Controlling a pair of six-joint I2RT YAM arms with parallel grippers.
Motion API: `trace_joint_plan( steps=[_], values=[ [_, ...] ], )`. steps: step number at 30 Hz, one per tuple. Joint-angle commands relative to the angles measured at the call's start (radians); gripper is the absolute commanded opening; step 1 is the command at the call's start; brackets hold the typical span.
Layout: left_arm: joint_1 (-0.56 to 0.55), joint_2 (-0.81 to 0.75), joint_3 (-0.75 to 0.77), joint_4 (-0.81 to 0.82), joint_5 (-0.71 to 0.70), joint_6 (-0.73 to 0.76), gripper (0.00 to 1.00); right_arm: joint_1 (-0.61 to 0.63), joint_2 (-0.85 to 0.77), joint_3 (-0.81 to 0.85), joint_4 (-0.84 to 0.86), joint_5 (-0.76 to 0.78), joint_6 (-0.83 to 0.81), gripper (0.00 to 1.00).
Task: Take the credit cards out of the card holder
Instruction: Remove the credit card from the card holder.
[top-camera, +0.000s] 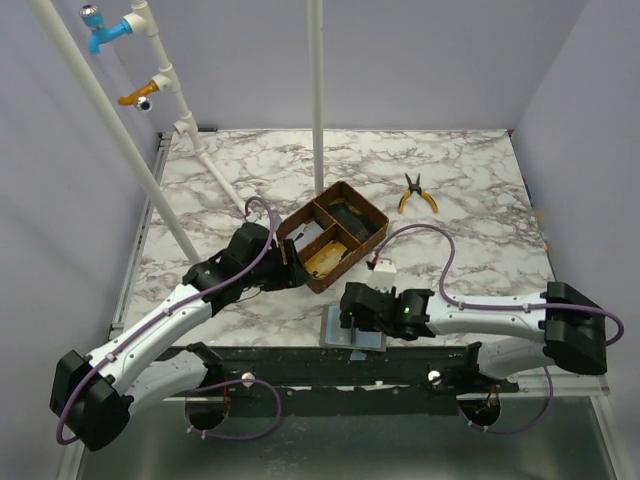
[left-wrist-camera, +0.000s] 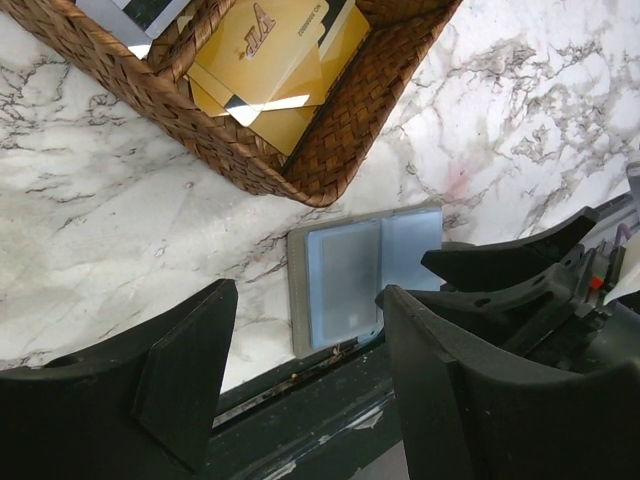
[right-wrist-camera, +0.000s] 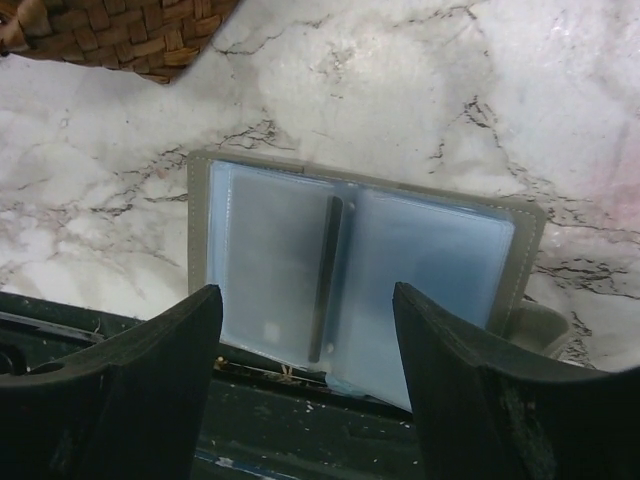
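- Marble table (top-camera: 470, 240), white with grey veins, boxed in by pale walls; white pipes (top-camera: 118, 130) slanting up at the back left.
- Brown woven tray (top-camera: 355, 258) with three compartments, set at an angle near the middle; yellow-handled pliers (top-camera: 417, 193) well apart, off to its right.
- Card holder (top-camera: 333, 327) lying open and flat at the table's near edge, near the tray's closest corner but apart from it.
- Grey outside, with pale blue see-through sleeves inside and a dark spine down the middle.
- Cannot tell whether any sleeve holds a card.
- Credit cards (left-wrist-camera: 262, 60), gold, one lettered VIP, stacked in the tray compartment closest to the holder; part of another card showing in the next compartment.
- Left gripper (top-camera: 288, 265) beside the tray's left wall, released, fingers (left-wrist-camera: 170, 385) spread wide with nothing between them.
- Right gripper (top-camera: 350, 308) over the holder's right half, likewise released, fingers (right-wrist-camera: 480, 390) wide apart on either side of the open sleeves in its wrist view, grasping nothing.
- Cannot tell whether those fingertips touch the holder.
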Motion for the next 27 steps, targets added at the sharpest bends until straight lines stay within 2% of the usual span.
trace_joint_plan(
  steps=[1, 6, 7, 20, 27],
  values=[
    [-0.003, -0.02, -0.02, -0.02, -0.028, -0.009, 0.63, 0.024, 0.076, 0.06, 0.009, 0.007, 0.007, 0.69],
    [-0.004, -0.019, -0.026, -0.021, -0.028, -0.007, 0.63, 0.031, 0.145, 0.106, -0.005, 0.008, -0.008, 0.66],
    [-0.004, -0.018, -0.027, -0.021, -0.026, -0.007, 0.63, 0.031, 0.156, 0.113, -0.009, 0.006, -0.009, 0.63],
    [-0.003, -0.007, -0.031, -0.012, -0.019, -0.008, 0.63, 0.035, 0.248, 0.132, -0.032, -0.033, 0.014, 0.62],
    [-0.003, 0.004, -0.032, -0.006, -0.012, -0.009, 0.63, 0.035, 0.278, 0.123, -0.029, -0.047, 0.012, 0.49]
  ],
)
